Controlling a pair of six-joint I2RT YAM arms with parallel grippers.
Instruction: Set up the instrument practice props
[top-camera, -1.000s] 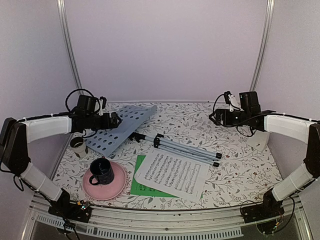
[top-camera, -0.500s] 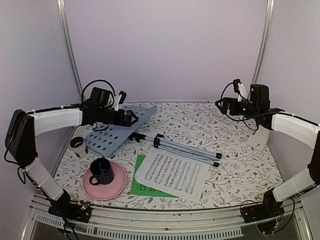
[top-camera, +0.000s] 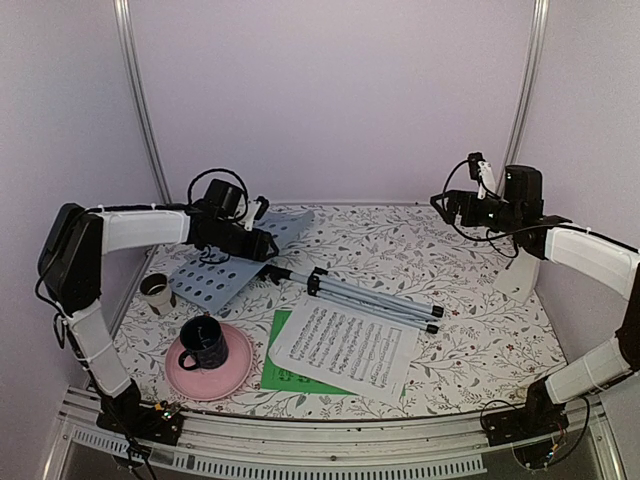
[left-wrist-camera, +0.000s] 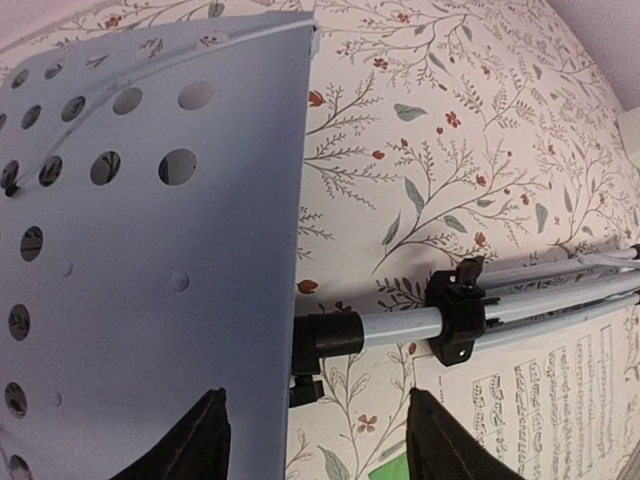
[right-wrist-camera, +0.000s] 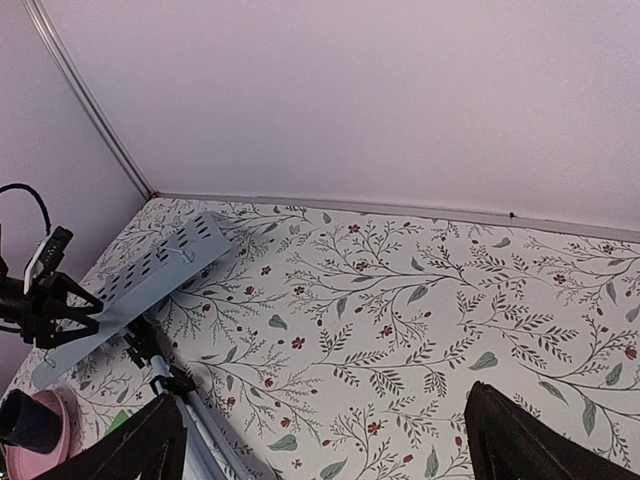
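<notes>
The pale-blue perforated music stand (top-camera: 215, 272) lies flat at the back left, with its folded silver tripod (top-camera: 372, 298) stretching to the right. My left gripper (top-camera: 262, 243) hovers over the plate's right edge, where the black joint (left-wrist-camera: 335, 335) meets the pole. Its jaws are open, with one fingertip (left-wrist-camera: 205, 440) over the plate (left-wrist-camera: 150, 250) and the other just off its right edge. The white sheet of music (top-camera: 345, 345) overlaps the green sheet (top-camera: 283, 376) at the front centre. A small white metronome (top-camera: 520, 280) stands far right. My right gripper (top-camera: 452, 208) is raised at the back right, open and empty (right-wrist-camera: 325, 450).
A dark mug (top-camera: 203, 343) sits on a pink plate (top-camera: 228, 378) at the front left. A small beige cup (top-camera: 157, 292) stands beside the stand's plate by the left wall. Metal rails (top-camera: 140, 100) run up the back corners.
My left gripper has moved right across the stand's plate to its edge by the pole joint, and its jaws have narrowed. The right arm has risen.
</notes>
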